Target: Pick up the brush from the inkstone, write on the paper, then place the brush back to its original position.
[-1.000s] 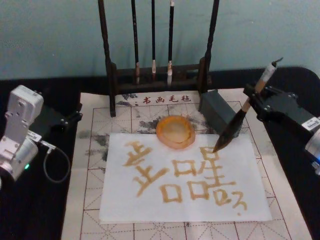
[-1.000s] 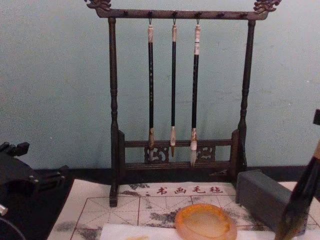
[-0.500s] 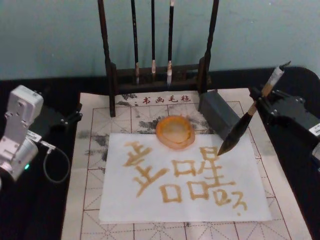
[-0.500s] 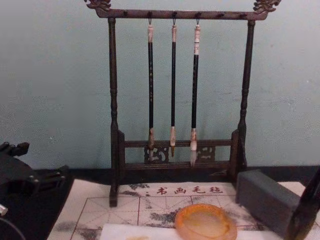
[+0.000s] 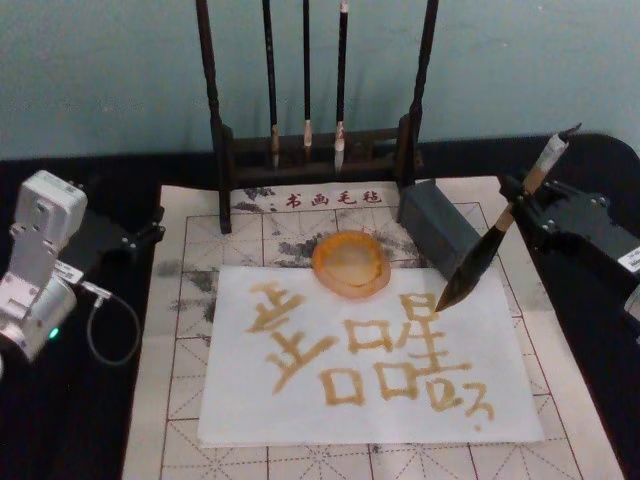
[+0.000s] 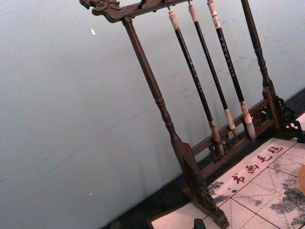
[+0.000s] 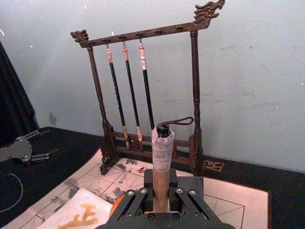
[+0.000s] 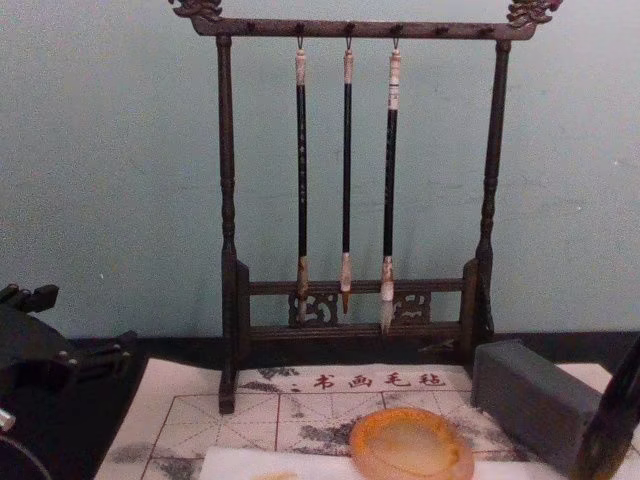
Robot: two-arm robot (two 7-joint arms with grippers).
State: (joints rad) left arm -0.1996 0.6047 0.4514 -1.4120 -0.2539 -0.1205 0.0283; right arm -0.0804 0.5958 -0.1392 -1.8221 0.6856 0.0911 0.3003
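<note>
The right gripper (image 5: 520, 203) is seen at the right edge of the head view, clenched on the pale upper handle of the brush (image 5: 487, 250). The brush is held tilted, its handle end toward the upper right and its dark bristle tip pointed down to the left. The tip is placed at the upper right part of the paper (image 5: 300, 410), just beside the topmost golden-brown character there; whether the paper is touched cannot be told. The inkstone (image 5: 350, 263) is found in the middle of the frame, overlapping the paper's upper edge, well apart from the brush tip. A grey block (image 5: 438, 225) is set between the inkstone and the gripper, on the gridded felt mat (image 5: 180, 420). Behind them, three thin brushes (image 5: 306, 70) are hung on a dark wooden rack (image 5: 215, 120). The left gripper (image 5: 128, 238) is parked at the left of the frame over the black bench (image 5: 60, 430); it is released.
</note>
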